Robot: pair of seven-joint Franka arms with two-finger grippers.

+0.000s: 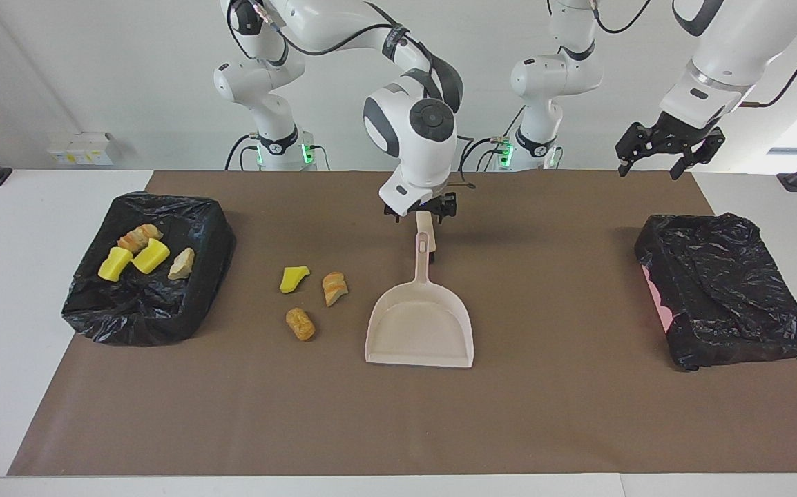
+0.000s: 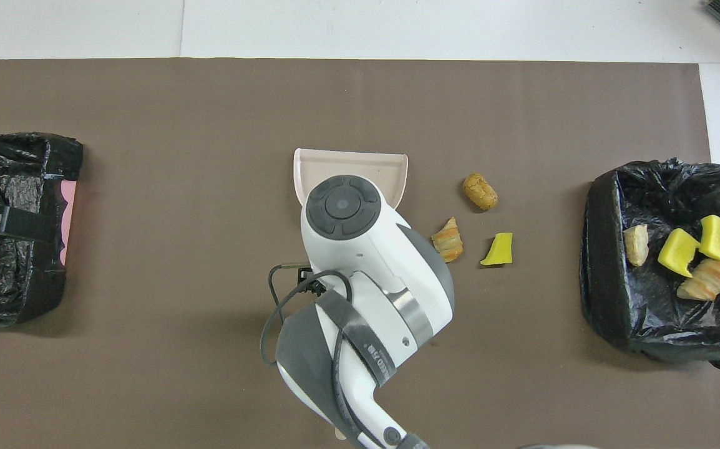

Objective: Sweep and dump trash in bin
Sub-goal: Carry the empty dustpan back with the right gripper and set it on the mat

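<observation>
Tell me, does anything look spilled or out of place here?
Yes: three scraps lie loose on the brown mat beside the empty dustpan, while four others already sit in the black-lined bin at the right arm's end.

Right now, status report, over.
Right gripper open over dustpan handle; left gripper open, waiting. Four scraps in bin, three on mat. Nothing blocking.

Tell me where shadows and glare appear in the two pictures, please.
Facing view: soft, even light; a faint shadow lies on the mat beside the dustpan handle, under the right tool; the black liner of the bin shows small shiny spots. Overhead view: the right arm casts a dim shadow on the brown mat and hides most of the dustpan.
</observation>
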